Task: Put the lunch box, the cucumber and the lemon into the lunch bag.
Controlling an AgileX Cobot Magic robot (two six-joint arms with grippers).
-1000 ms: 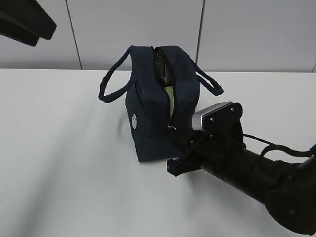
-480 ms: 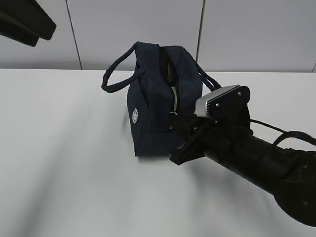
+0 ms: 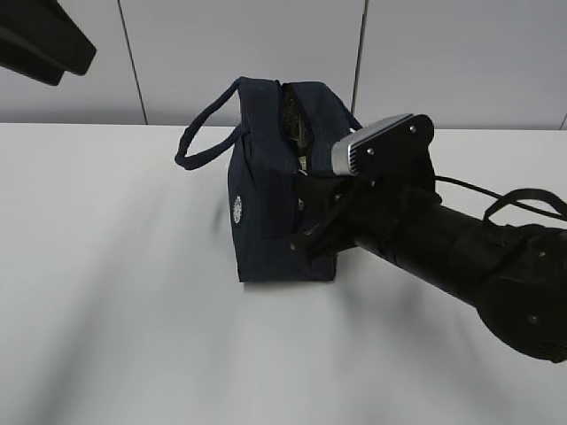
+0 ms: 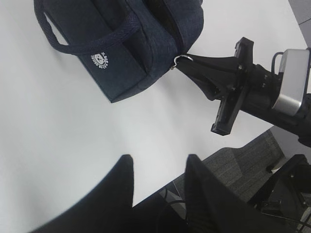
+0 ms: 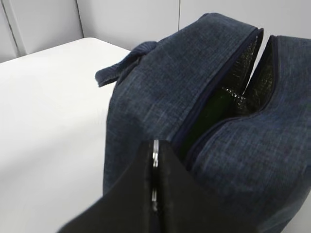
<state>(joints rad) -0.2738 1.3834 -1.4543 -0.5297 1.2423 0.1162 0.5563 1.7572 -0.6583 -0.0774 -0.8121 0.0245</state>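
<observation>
The navy lunch bag (image 3: 261, 221) stands upright on the white table, its top zipper partly open. My right gripper (image 3: 301, 208) is against the bag's near end, shut on the silver ring pull (image 4: 181, 59), whose edge shows between the closed fingers (image 5: 155, 153). Through the gap I see silver lining and something dim and greenish (image 5: 214, 104); I cannot tell what it is. The lunch box, the cucumber and the lemon are hidden. My left gripper (image 4: 159, 159) hangs open and empty high above the table, well away from the bag (image 4: 121, 58).
The bag's two loop handles (image 3: 204, 133) stick out to the sides. The table's near edge (image 4: 160, 187) runs under my left gripper, with grey floor beyond. Part of the left arm (image 3: 35, 40) shows dark at the upper left. Bare white tabletop (image 3: 106, 266) surrounds the bag.
My right gripper has moved up and leftward along the bag's end with the ring pull in it. The pale green sliver seen in the opening earlier is now mostly covered, and the bag shifted slightly.
</observation>
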